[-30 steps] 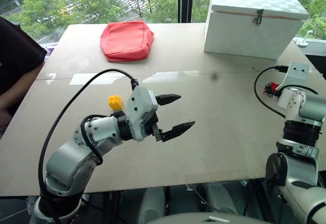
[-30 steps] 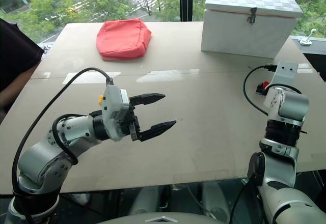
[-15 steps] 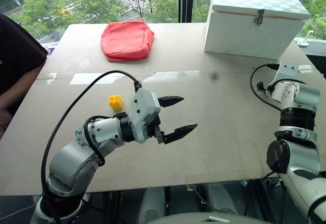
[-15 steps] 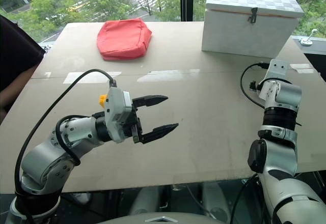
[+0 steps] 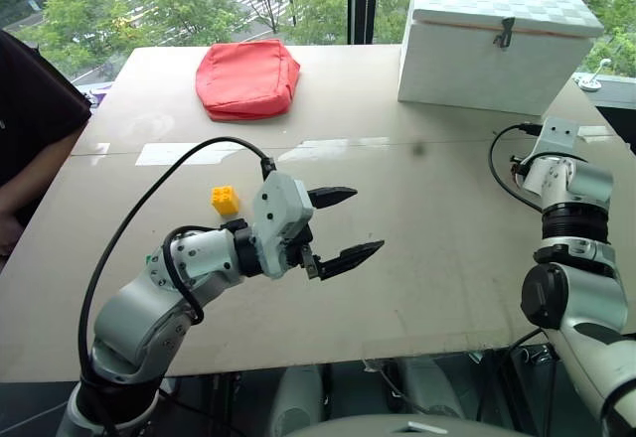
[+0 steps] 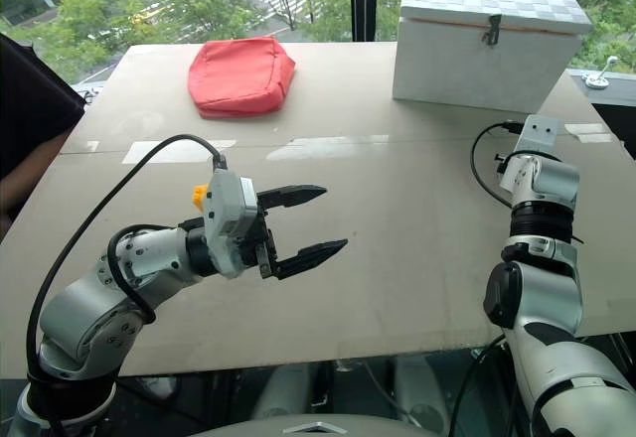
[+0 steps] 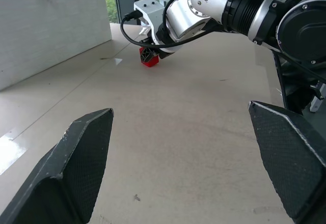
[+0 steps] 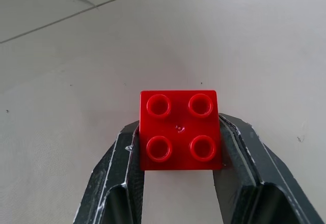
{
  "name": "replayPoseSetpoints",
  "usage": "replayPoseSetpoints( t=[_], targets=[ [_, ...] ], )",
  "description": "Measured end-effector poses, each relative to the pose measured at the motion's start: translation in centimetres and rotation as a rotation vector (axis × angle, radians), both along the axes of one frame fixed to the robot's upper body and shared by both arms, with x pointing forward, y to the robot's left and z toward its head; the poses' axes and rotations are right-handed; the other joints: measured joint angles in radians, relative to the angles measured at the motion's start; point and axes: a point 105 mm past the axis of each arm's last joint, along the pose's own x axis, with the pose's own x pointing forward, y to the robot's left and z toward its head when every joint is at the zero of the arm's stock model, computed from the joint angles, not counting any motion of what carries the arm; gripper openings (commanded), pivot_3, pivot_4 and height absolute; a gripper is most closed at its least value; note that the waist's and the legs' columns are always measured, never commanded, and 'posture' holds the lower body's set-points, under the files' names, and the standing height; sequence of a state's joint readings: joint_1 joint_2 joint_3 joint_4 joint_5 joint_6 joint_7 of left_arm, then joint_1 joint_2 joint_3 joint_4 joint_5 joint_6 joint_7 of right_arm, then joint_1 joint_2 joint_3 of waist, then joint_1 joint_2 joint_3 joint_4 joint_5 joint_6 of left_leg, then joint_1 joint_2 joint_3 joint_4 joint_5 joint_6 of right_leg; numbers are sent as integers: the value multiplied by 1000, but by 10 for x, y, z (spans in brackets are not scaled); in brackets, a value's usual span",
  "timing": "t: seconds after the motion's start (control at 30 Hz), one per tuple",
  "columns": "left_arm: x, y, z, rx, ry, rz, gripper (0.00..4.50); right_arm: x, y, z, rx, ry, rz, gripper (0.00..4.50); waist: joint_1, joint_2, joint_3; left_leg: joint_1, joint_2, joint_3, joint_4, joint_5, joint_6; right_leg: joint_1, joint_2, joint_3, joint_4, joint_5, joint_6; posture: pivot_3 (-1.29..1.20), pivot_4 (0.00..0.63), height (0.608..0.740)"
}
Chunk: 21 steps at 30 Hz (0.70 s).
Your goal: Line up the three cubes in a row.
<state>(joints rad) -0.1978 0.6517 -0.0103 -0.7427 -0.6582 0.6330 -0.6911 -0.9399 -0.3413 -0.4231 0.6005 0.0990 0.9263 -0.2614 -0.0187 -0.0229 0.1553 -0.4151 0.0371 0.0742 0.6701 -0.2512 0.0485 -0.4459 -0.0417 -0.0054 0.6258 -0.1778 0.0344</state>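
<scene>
Landmark: white latched box [image 5: 497, 40], far right of table [image 5: 417, 258].
Right gripper [image 8: 179, 147]: near side of the box, jaws clenched on red studded brick [image 8: 179, 130], studs up, on the table.
Left gripper [image 5: 343, 226]: jaws released, holding nothing, well apart from the box.
Yellow brick [image 5: 225, 199]: beyond the left gripper, nearer than the red cloth bag [image 5: 248, 77].

red brick [image 8: 179, 130]: glossy smooth plastic, studded
yellow brick [image 5: 225, 199]: shiny plastic
tabletop [image 5: 417, 238]: smooth, faintly reflective
bag [image 5: 247, 78]: red soft cloth
box [image 5: 497, 38]: white, matt
</scene>
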Motion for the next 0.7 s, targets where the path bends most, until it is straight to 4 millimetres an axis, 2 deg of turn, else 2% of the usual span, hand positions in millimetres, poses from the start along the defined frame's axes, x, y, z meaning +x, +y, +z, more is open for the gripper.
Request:
replayPoseSetpoints(
  t=[0.07, 0.2, 0.27, 0.3, 0.33, 0.43, 0.53, 0.63, 0.7],
  targets=[
    [-1, 0, 0, -2, -1, -2, 4353, 1, -1, 3, -17, 1, 24, 1308, 0, 0, 0, 0, 0, 0, 0, 0, 0, 0, 0, 0, 0, 0, 0, 0, 150, 740],
    [-2, 1, -1, -15, 10, 15, 4353, 7, 14, 14, -121, -95, 283, 1308, 1, 0, 0, 0, 0, 0, -1, 0, 0, 0, 0, 0, -1, 0, 0, 0, 150, 740],
    [-4, 8, -4, -28, 33, 48, 4353, -1, 64, 21, -145, -189, 695, 1308, -5, 1, 1, 0, 2, 0, -1, 0, 0, -1, 1, 1, -1, 0, 1, 0, 150, 740],
    [-6, 15, -12, -10, 60, 73, 4353, -16, 101, 23, -131, -197, 967, 1308, -13, 2, 1, 1, 3, 0, -1, 0, 0, -1, 2, 1, -1, 0, 1, 0, 150, 740],
    [-7, 19, -16, 0, 76, 85, 4353, -26, 125, 27, -125, -214, 1131, 1308, -18, 3, 2, 1, 4, 0, -1, 0, 0, -1, 3, 1, -1, 0, 1, 0, 150, 740],
    [-11, 29, -23, -5, 101, 128, 4353, -52, 177, 41, -179, -264, 1530, 1308, -23, 2, 2, 2, 4, -1, -1, 0, 0, -1, 5, 0, 0, -3, 1, 0, 150, 740],
    [-16, 42, -24, -14, 141, 178, 4353, -67, 208, 43, -251, -255, 1823, 1308, -18, 2, 2, 2, 5, -2, 0, 0, 0, 0, 5, 0, 0, -4, -1, 0, 150, 740],
    [-26, 52, -25, -10, 171, 209, 4353, -70, 221, 28, -262, -201, 1957, 1308, -14, 1, 2, 2, 5, -1, 1, 0, -1, 0, 4, 2, 0, -4, -1, 0, 150, 740],
    [-33, 58, -28, -11, 200, 224, 4353, -73, 222, 12, -249, -132, 2018, 1308, -9, 1, 2, 1, 4, 0, 1, 0, -1, 0, 2, 2, 0, -2, -5, 0, 150, 740]
  ],
)
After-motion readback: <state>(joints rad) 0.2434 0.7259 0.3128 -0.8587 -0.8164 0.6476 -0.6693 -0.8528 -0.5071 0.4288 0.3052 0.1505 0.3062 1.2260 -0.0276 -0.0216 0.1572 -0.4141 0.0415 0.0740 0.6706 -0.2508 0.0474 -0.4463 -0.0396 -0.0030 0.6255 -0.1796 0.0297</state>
